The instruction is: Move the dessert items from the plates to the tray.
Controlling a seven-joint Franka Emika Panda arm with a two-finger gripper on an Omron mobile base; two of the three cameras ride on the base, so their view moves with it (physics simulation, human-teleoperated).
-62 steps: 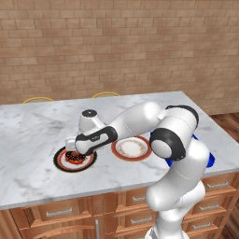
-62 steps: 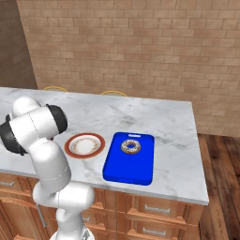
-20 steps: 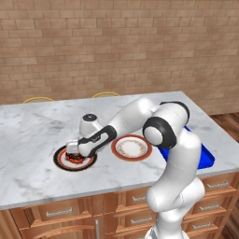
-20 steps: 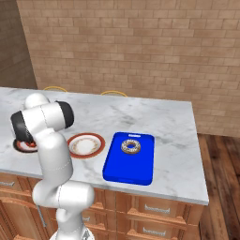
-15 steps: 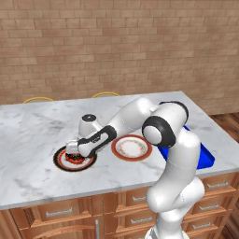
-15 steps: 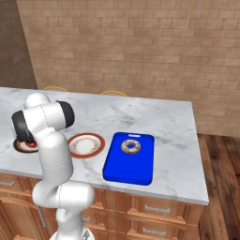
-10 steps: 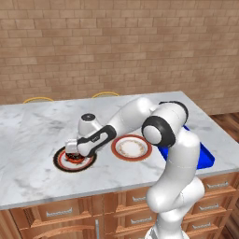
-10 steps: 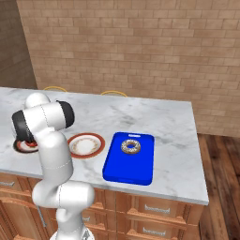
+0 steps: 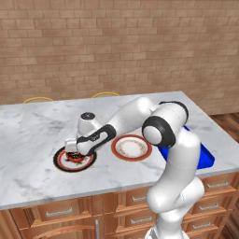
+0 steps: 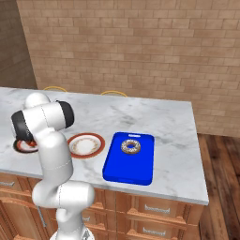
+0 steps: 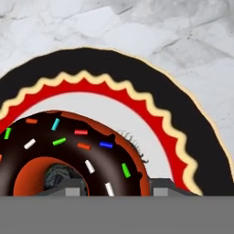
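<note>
One glazed donut [image 10: 131, 146] on blue tray [image 10: 115, 171], chocolate donut [image 11: 68, 151] on black-rimmed plate [image 11: 151, 87], pincer [image 9: 73, 150] grip unclear

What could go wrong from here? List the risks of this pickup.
1. The gripper is low over the black and red plate, with the chocolate donut very close in the hand view. A little lower and the fingers could press on the plate and shift it.
2. One fingertip sits at the donut's hole, the other outside its rim, so the grip would take one wall of the ring; the donut may tilt or slip on lifting.
</note>
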